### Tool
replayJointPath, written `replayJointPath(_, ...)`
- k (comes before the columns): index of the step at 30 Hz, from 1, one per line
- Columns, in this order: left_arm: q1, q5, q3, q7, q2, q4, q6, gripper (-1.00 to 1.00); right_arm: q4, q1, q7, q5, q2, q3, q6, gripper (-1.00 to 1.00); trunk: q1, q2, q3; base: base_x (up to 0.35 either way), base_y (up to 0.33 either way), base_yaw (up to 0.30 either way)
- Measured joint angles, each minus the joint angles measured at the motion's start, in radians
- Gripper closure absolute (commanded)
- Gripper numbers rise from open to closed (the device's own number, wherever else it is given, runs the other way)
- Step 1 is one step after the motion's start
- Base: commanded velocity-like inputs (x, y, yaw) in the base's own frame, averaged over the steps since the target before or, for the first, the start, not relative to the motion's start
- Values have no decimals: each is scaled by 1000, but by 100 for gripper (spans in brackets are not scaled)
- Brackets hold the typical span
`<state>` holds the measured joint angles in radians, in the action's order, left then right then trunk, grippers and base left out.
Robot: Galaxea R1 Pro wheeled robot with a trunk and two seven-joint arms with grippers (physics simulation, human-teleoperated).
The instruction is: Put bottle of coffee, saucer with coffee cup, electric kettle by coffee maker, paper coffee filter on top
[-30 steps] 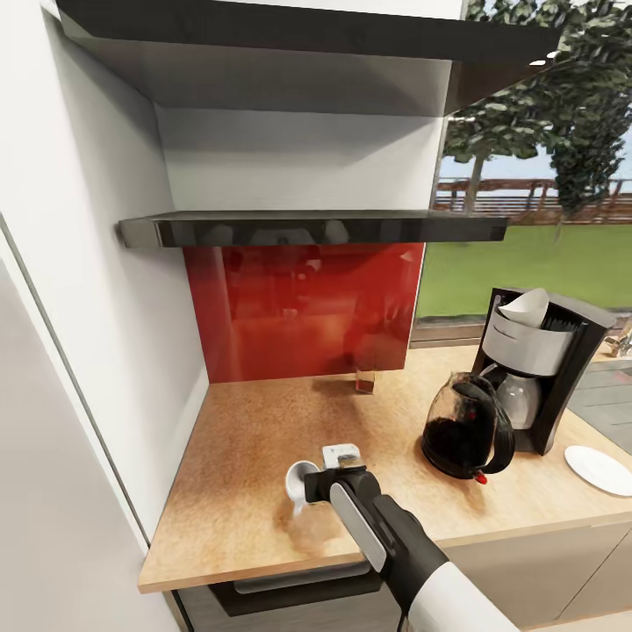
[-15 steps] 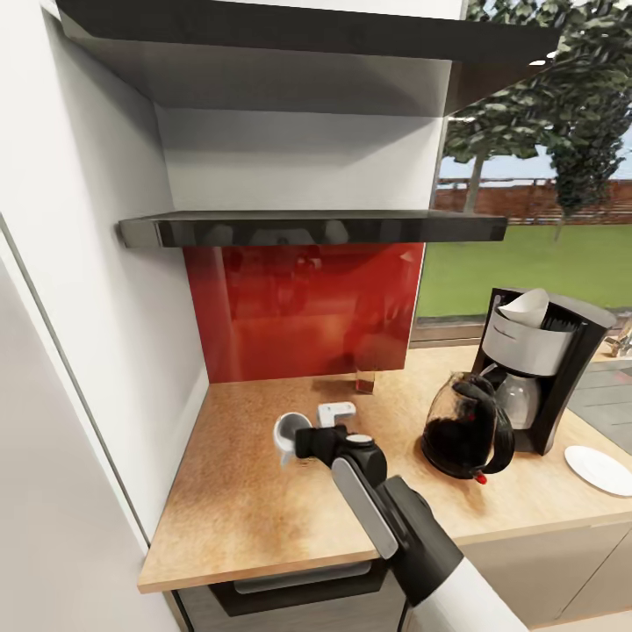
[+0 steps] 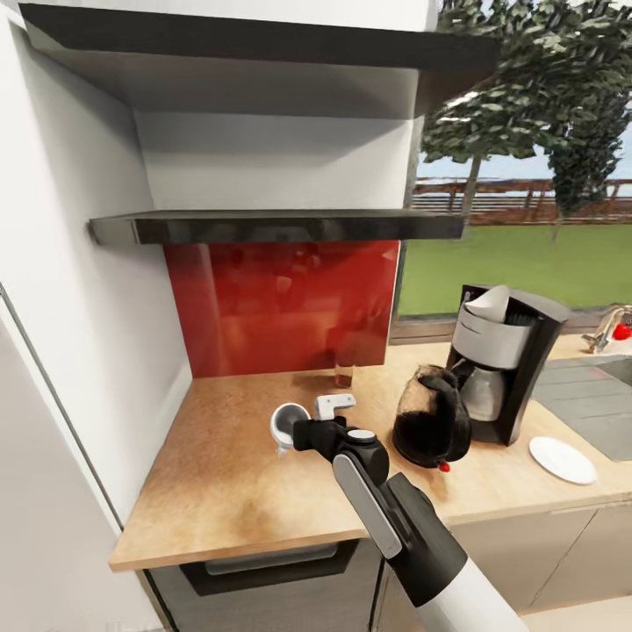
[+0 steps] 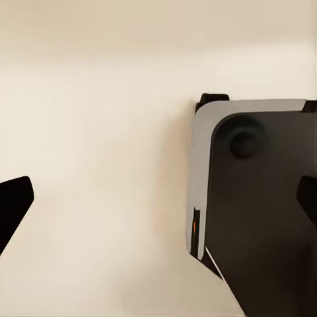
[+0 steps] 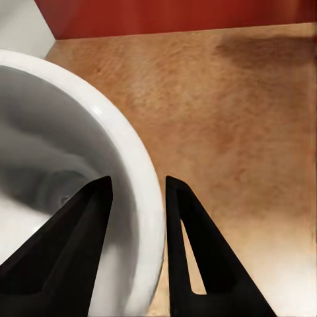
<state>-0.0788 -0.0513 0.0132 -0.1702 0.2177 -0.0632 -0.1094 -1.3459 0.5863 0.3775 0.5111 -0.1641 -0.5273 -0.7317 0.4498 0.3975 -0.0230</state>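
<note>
One wooden countertop runs under one red backsplash and two dark shelves, window and lawn off to the right. One coffee maker stands on the counter at the right, one paper coffee filter sitting in its top. One dark electric kettle is just beside it, touching or nearly so, on the side toward the arm. One white saucer lies flat on the counter on the coffee maker's other side, near the front edge, well apart from the cup. One bottle of coffee stands against the backsplash; detail too dim to read. Right arm reaches in over the counter front; right gripper is clamped on the one white coffee cup: in the right wrist view the two fingers straddle the cup wall, one inside the bowl, one outside, gap narrow. Cup is held tipped, mouth facing out sideways, left of the kettle, in front of the bottle; can't tell if it clears the countertop. Left gripper: two dark fingertips at opposite picture edges, spread wide, nothing between them, a pale surface and part of the robot's body behind.
</note>
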Motion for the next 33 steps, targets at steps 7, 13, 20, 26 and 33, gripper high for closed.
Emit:
replayJointPath(7,0,-1,3,0,0,-1,0,-100,1,0,-1,0,0,-1,1,100,0,0,0,-280,-158,0)
replayJointPath(13,0,-1,4,0,0,-2,-1,-100,3,0,-1,1,0,-2,1,100,0,0,0,-308,-92,-53)
replayJointPath(20,0,-2,5,0,-2,-2,-1,-100,3,0,-1,1,0,-1,1,100,0,0,0,-307,-105,-238)
replayJointPath(26,-1,-3,5,10,-4,-2,-1,-100,4,0,-1,1,0,-1,0,100,0,0,0,-211,-202,-262)
replayJointPath(33,-1,-2,5,20,-11,-2,0,-100,6,0,-1,0,0,1,1,100,0,0,0,-16,-267,-263)
